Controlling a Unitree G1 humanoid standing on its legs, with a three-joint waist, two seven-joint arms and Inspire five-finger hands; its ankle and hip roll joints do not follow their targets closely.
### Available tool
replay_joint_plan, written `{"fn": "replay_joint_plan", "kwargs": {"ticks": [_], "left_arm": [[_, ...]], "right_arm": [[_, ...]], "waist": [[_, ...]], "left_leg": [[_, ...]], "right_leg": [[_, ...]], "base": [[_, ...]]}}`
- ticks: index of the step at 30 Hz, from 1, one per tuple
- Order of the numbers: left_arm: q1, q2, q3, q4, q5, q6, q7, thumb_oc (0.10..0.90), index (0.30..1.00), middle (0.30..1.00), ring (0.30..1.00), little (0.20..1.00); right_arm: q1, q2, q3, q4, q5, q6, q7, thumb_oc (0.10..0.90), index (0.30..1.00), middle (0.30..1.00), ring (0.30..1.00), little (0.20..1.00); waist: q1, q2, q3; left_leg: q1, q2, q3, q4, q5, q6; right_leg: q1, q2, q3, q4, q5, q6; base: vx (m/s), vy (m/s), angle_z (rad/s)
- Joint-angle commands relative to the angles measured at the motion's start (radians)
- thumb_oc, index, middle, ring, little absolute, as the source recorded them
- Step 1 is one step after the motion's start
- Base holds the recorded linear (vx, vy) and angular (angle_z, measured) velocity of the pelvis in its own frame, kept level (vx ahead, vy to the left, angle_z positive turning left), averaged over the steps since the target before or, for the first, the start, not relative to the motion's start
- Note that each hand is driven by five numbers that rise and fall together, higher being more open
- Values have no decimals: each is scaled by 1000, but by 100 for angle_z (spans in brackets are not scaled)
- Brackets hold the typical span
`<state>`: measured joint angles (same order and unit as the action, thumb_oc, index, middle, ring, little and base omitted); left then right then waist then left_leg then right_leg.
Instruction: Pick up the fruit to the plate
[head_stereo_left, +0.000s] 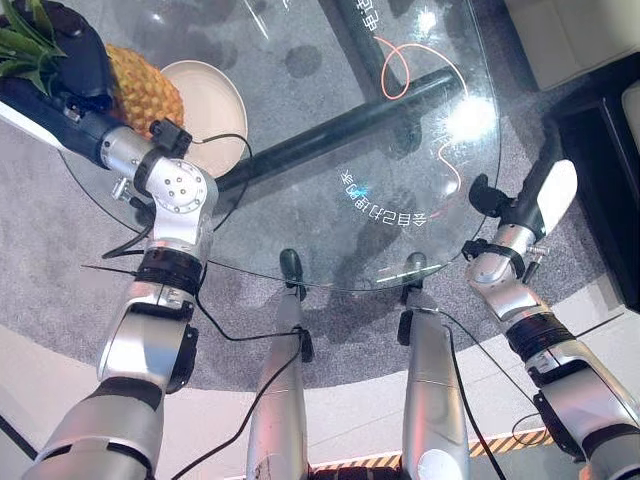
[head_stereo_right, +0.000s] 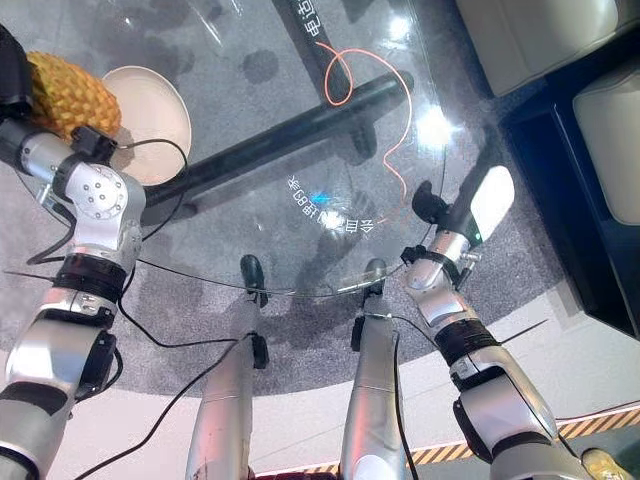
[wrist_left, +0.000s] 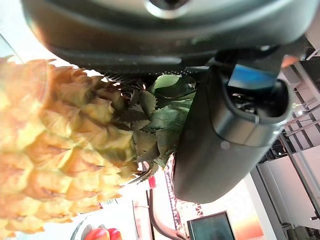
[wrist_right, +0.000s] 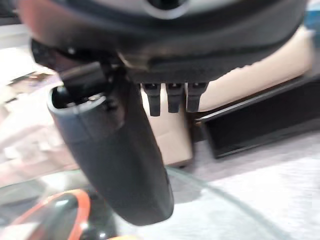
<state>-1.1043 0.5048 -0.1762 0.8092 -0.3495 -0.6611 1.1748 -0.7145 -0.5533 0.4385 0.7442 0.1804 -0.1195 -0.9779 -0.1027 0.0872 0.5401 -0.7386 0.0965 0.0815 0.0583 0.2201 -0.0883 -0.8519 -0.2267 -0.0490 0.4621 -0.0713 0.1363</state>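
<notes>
I have the left hand clenched around the golden-yellow pineapple with its green spiky crown; in the left wrist view the thumb presses beside the leaves, where crown meets rind. The fruit hangs tilted, touching or just above the near rim of the round cream plate, overlapping its left edge on the round glass surface; I can't tell from these views whether it already bears on the plate.

My right hand is moving at the edge of the surface, well apart from the plate, fingers straight and holding nothing.

As I judge it, the carry is nearly done and the placement remains. To do it well, I'd bring the pineapple further over the plate's middle, since at the rim it could tip the plate or roll off. I'd lower it slowly until the rind takes the weight, lay it on its side, and only then let the fingers go, drawing the hand away from the plate along the crown.
</notes>
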Motion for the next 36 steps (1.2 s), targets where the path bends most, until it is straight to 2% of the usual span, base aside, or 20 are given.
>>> {"fn": "replay_joint_plan", "kwargs": {"ticks": [1, 6, 15, 22, 36], "left_arm": [[-201, 145, -27, 29, 23, -79, 43, 100, 300, 300, 300, 200], [-252, 159, -57, 108, 18, -72, 54, 100, 300, 300, 300, 200], [-290, 169, -73, 217, -9, -79, 18, 100, 300, 300, 300, 200], [-286, 168, -74, 247, -24, -82, 14, 100, 300, 300, 300, 200], [-287, 174, -80, 288, -32, -75, -47, 100, 300, 300, 300, 200]], "right_arm": [[-10, -31, -55, 100, 78, -79, -10, 800, 900, 900, 900, 900], [11, -1, -76, 261, 120, -120, 59, 800, 900, 900, 900, 900], [18, 29, -88, 423, 140, -92, 160, 800, 900, 900, 900, 900], [30, 31, -89, 460, 117, -47, 188, 800, 900, 900, 900, 900], [42, 38, -90, 452, 102, -30, 212, 800, 900, 900, 900, 900]], "waist": [[3, -47, -20], [-4, -61, -20], [-16, -76, -20], [-20, -80, -20], [-29, -98, -20]], "left_leg": [[6, -12, 47, 112, -147, -19], [-5, -4, 46, 134, -153, -21], [-39, 4, 41, 187, -172, -16], [-65, 2, 35, 213, -180, -10], [-102, 7, 30, 236, -193, -4]], "right_leg": [[62, 71, -54, -157, 57, -35], [57, 77, -52, -150, 56, -40], [25, 85, -36, -127, 55, -45], [1, 90, -24, -116, 56, -46], [-34, 100, -12, -106, 58, -42]], "base": [[6, -9, -4], [7, -1, 0], [23, 18, 0], [17, 29, 0], [0, 0, 0]]}}
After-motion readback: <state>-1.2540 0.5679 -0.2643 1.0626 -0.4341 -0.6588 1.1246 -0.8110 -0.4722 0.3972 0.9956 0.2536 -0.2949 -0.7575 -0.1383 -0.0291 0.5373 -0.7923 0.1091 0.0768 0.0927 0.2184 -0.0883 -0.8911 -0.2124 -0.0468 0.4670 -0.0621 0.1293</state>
